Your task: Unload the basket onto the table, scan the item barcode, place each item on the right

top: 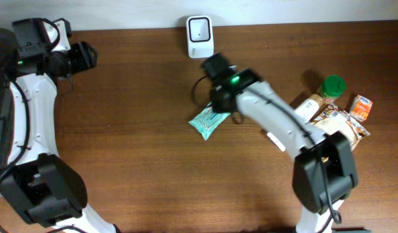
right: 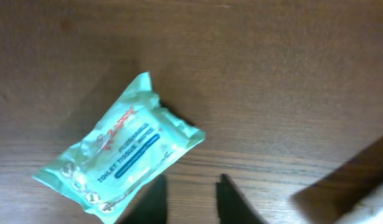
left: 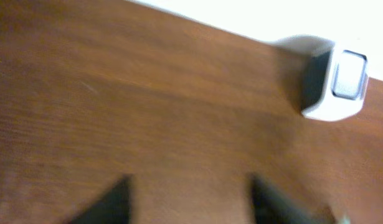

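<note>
The table (left: 129,99) (wood-grained, image blurred) fills most of the frame. A white scanner (left: 333,87) stands at upper right, near the table's far edge. The left gripper (left: 191,202) appears at bottom centre, fingertips apart with nothing between them.

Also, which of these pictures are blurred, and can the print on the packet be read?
Left wrist view: smeared all over, the white scanner soft-edged. Right wrist view: mostly sharp, the print on the wipes packet is readable. Overhead view: clear, evenly lit.

Mint-green wipes pack (right: 119,152) with blue lettering, white scanner (top: 199,35), brown table (top: 134,129).
</note>
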Available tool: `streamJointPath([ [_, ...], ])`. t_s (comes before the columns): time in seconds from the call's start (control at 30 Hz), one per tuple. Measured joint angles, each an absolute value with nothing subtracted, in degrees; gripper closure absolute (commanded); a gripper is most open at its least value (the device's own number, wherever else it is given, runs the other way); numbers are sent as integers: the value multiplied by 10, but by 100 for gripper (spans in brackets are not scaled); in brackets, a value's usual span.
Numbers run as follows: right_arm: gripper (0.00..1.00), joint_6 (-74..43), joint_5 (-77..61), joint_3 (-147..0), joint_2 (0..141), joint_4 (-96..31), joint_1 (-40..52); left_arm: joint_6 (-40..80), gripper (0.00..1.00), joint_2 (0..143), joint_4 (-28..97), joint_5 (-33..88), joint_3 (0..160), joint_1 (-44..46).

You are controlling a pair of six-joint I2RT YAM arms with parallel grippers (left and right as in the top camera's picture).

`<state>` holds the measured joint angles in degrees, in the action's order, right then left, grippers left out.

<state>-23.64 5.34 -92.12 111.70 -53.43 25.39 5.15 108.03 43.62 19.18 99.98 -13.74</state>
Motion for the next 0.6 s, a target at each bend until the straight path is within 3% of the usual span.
streamJointPath([
  [0.23, 66, -212, -157, -921, 1148, -513, 136, 76, 100, 1144, 503, 250, 995, -30],
  [0.4, 51, -182, -238, -918, 1201, -506, 132, 154, 100, 1174, 483, 270, 957, 79],
  [0.47, 50, -177, -249, -917, 1203, -506, 132, 190, 100, 1181, 449, 273, 933, 114],
  [0.5, 50, -175, -254, -917, 1203, -505, 132, 207, 99, 1185, 431, 275, 922, 127],
  [0.6, 49, -173, -262, -917, 1203, -507, 132, 254, 80, 1205, 400, 277, 894, 157],
])
